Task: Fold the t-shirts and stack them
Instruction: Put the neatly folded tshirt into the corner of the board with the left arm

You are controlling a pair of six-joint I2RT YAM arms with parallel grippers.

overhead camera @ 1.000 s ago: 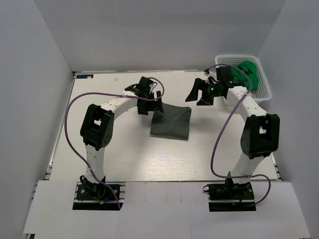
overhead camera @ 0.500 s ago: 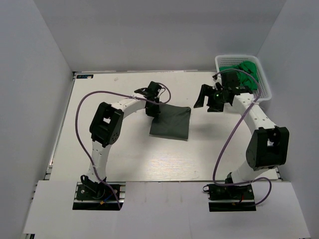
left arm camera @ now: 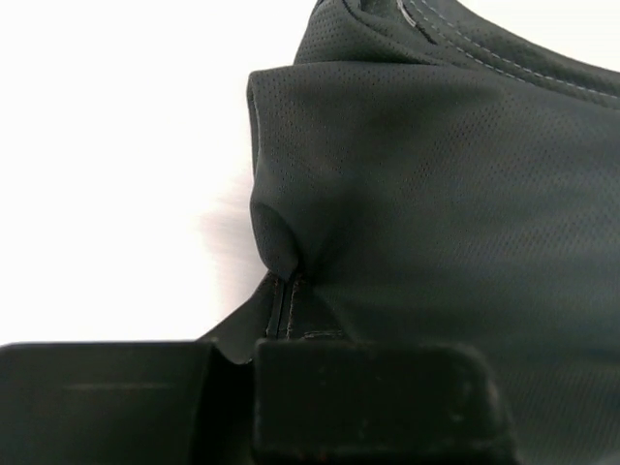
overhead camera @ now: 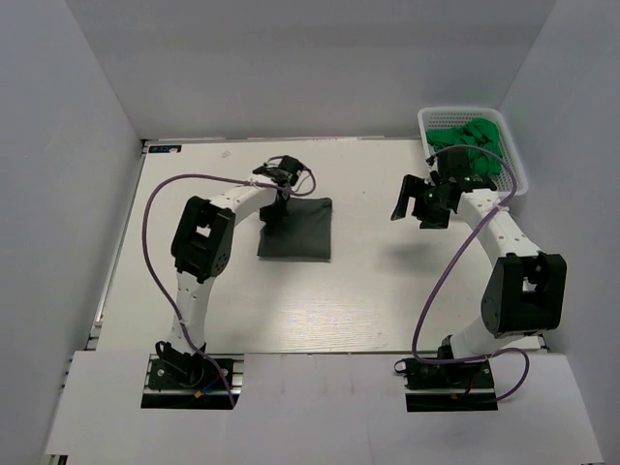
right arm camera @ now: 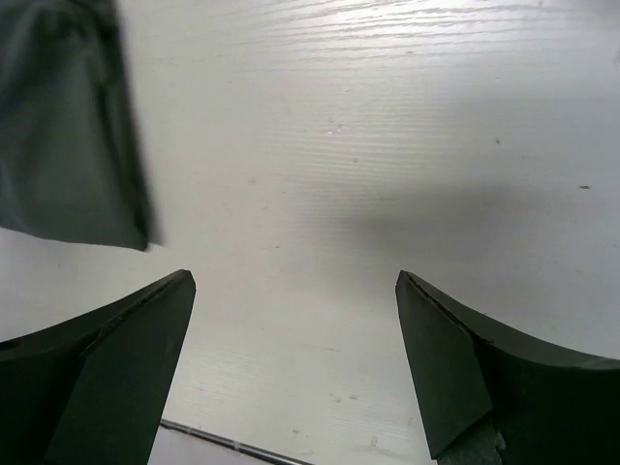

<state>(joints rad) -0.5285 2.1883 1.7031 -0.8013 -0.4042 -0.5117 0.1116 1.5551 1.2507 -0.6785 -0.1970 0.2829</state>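
Charcoal t-shirt (overhead camera: 298, 232), folded on worktop (overhead camera: 194, 291): far-left corner pinched in closed left jaws. Right jaws spread wide, empty, well to its right.

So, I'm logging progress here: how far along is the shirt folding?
Done: the grey shirt lies folded on the table. In hand: the left gripper is shut on its corner; the right gripper hangs open, empty. Left: the green shirts sit bunched in the basket, unfolded, and nothing is stacked.

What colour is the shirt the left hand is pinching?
The shirt is dark charcoal grey; clearest in the left wrist view.
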